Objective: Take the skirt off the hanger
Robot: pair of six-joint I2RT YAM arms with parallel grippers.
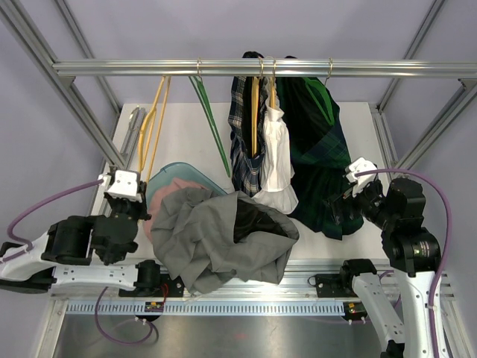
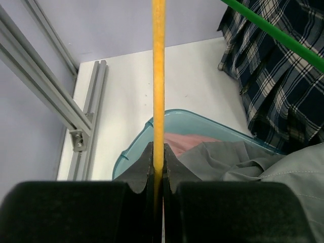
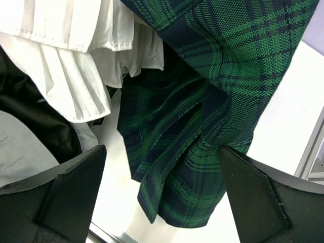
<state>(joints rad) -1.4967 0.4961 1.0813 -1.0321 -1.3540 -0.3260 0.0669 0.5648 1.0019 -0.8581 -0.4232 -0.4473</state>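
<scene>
**Left gripper**: clamped on the bare yellow hanger rising straight ahead of it. A grey garment is heaped just to its right, over the teal bin.

**Right gripper**: spread wide, with the green plaid skirt hanging directly ahead between its jaws.

**2 risks:**
- Closing may also catch the white skirt to its left.
- A hard pull could drag that skirt's hanger off the rail.

Grn/navy plaid skirt, grey skirt, yellow hanger, teal bin

Skirt heaped on bin; hanger behind, hung from rail
</scene>
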